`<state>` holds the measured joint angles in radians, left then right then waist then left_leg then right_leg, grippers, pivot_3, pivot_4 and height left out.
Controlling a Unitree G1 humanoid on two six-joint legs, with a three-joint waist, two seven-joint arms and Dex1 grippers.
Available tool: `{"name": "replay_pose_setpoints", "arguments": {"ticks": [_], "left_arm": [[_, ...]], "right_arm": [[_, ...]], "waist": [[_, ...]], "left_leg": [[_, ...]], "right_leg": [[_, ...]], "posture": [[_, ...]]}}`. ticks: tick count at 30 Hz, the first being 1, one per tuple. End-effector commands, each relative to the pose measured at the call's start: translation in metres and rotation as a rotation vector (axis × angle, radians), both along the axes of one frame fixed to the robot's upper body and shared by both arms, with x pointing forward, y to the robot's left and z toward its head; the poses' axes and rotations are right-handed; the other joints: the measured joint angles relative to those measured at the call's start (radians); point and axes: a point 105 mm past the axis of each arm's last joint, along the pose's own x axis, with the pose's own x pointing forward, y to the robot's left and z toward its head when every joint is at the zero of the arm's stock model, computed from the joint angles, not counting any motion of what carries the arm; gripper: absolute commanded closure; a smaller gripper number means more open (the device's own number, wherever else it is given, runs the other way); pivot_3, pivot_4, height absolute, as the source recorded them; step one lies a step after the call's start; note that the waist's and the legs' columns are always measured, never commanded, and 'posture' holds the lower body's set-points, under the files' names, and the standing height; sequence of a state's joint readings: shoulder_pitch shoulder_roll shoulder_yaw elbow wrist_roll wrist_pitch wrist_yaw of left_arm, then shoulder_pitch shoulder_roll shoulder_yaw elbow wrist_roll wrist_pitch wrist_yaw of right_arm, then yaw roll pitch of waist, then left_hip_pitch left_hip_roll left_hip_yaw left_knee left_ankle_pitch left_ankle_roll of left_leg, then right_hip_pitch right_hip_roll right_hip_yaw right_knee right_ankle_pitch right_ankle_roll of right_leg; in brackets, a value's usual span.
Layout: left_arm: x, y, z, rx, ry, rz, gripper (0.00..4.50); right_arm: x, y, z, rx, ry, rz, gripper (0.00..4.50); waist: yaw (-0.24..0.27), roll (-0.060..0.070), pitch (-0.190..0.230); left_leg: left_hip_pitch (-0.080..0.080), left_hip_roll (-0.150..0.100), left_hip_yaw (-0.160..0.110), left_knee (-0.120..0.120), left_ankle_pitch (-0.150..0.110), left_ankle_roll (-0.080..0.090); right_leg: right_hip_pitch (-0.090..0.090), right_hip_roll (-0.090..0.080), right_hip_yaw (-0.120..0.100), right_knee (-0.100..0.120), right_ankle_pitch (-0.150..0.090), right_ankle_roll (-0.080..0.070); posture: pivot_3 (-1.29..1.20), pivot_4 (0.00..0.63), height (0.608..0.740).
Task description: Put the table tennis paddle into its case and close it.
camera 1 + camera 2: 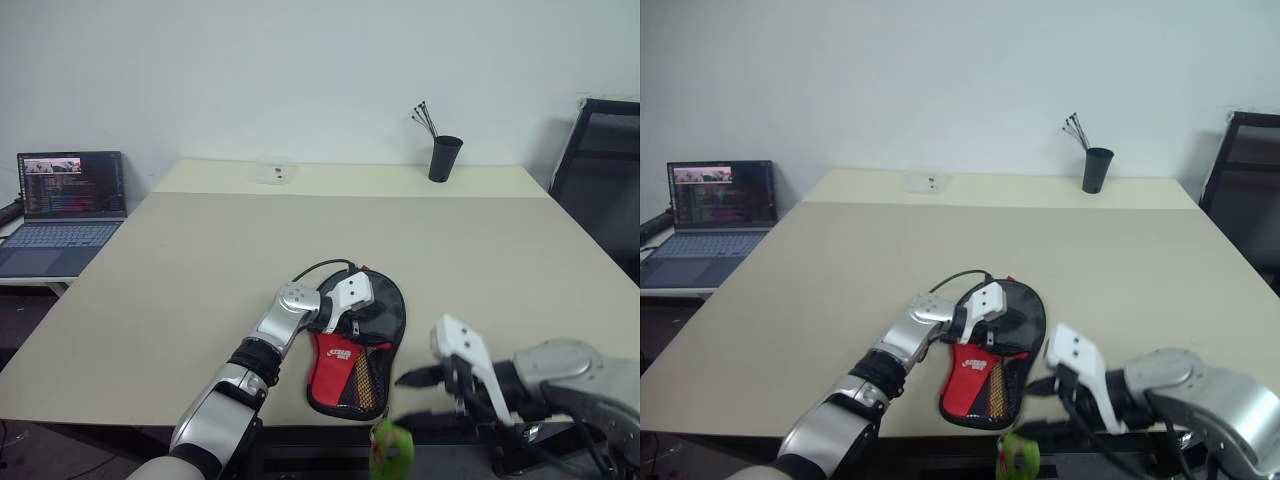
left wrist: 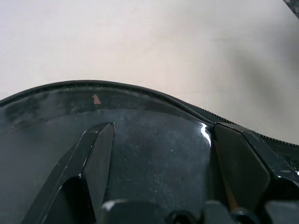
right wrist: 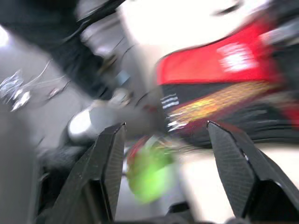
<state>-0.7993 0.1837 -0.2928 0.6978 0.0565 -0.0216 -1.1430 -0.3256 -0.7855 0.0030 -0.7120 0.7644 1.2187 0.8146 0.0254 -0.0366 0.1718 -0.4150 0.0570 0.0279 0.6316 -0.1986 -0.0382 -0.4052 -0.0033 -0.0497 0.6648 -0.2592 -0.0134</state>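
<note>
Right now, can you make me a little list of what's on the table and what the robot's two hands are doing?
table: big, beige
case: black and red pouch lying flat at the near edge of the table
green tag: hangs off the near end of the case
left gripper: resting on the black round part of the case, fingers apart
right gripper: open, holding nothing, just right of the case by the green tag
cup: black, with thin sticks, at the far edge
laptop: open, on a side desk

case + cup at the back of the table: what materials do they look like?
The case: looks like soft fabric, black upper, red lower with a printed white logo, plus a see-through mesh panel. The cup: matte black, probably plastic, no shine; metal can't be ruled out.
</note>
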Motion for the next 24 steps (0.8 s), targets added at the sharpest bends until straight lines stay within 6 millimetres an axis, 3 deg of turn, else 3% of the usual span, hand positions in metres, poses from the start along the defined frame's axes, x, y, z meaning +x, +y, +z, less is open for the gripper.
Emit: {"name": "replay_pose_setpoints", "arguments": {"ticks": [1, 8, 16, 21, 24], "left_arm": [[0.0, 0.005, 0.002, -0.027, -0.014, 0.044, 0.8], [-0.004, 0.049, 0.04, -0.155, -0.101, 0.15, 0.8], [-0.025, 0.149, 0.06, -0.17, -0.137, 0.444, 0.8], [-0.033, 0.168, 0.065, -0.179, -0.158, 0.546, 0.8], [-0.034, 0.165, 0.068, -0.187, -0.177, 0.563, 0.8]], "right_arm": [[0.03, -0.01, 0.017, 0.043, -0.106, -0.094, 1.43], [0.068, -0.021, 0.019, 0.055, -0.222, -0.188, 1.43], [0.099, -0.018, 0.014, 0.17, -0.309, -0.143, 1.43], [0.116, -0.027, 0.014, 0.197, -0.328, -0.131, 1.43], [0.124, -0.035, 0.016, 0.176, -0.347, -0.133, 1.43]], "waist": [[-0.002, 0.0, 0.0], [-0.021, 0.001, 0.001], [-0.035, 0.003, 0.003], [-0.022, 0.003, 0.003], [-0.021, 0.003, 0.003]], "left_leg": [[0.0, 0.0, 0.0, 0.0, 0.0, 0.0], [-0.001, 0.004, 0.001, -0.002, 0.0, 0.0], [0.001, 0.007, 0.003, -0.003, 0.0, 0.0], [0.002, 0.006, 0.004, -0.002, 0.0, 0.0], [0.002, 0.006, 0.006, -0.002, 0.0, 0.0]], "right_leg": [[0.0, 0.0, 0.0, 0.0, 0.0, 0.0], [-0.003, 0.004, 0.002, 0.0, 0.0, 0.0], [-0.005, 0.008, 0.005, 0.003, 0.0, -0.001], [-0.005, 0.004, 0.005, 0.004, 0.0, -0.001], [-0.005, 0.002, 0.007, 0.004, 0.0, -0.001]], "posture": [[0.0, 0.15, 0.74], [0.0, 0.15, 0.74], [0.0, 0.15, 0.74], [0.0, 0.15, 0.74], [0.0, 0.15, 0.74]]}}
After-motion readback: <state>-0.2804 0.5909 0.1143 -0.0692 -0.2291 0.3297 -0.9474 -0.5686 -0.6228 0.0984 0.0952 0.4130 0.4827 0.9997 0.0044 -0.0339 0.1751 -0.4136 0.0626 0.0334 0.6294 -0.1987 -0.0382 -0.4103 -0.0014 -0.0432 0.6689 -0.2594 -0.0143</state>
